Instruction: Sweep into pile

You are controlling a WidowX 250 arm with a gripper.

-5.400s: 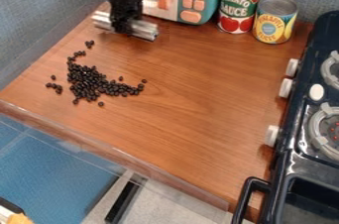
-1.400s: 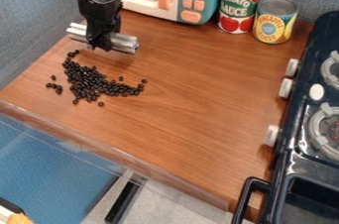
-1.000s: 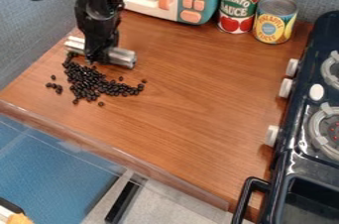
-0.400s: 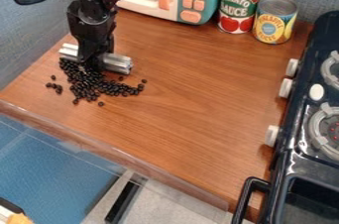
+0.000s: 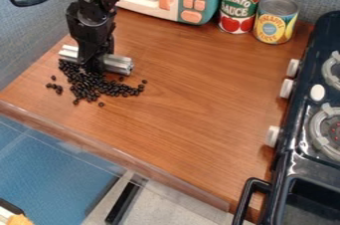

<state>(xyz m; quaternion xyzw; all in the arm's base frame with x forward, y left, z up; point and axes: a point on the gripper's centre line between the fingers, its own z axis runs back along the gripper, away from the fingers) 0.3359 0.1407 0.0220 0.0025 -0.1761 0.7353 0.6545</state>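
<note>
With the tool (image 5: 95,63) clamped on the silver bar (image 5: 118,64) and its long axis crosswise at the far edge of the black beans (image 5: 84,83) on the worktop (image 5: 199,89), probably best to push broadside towards the view's lower edge.

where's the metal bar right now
In the camera view, the bar is at the upper left, in the gripper, along the top edge of the beans.

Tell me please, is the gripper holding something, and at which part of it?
The gripper holds the silver metal bar near its middle, with an end sticking out on each side.
</note>
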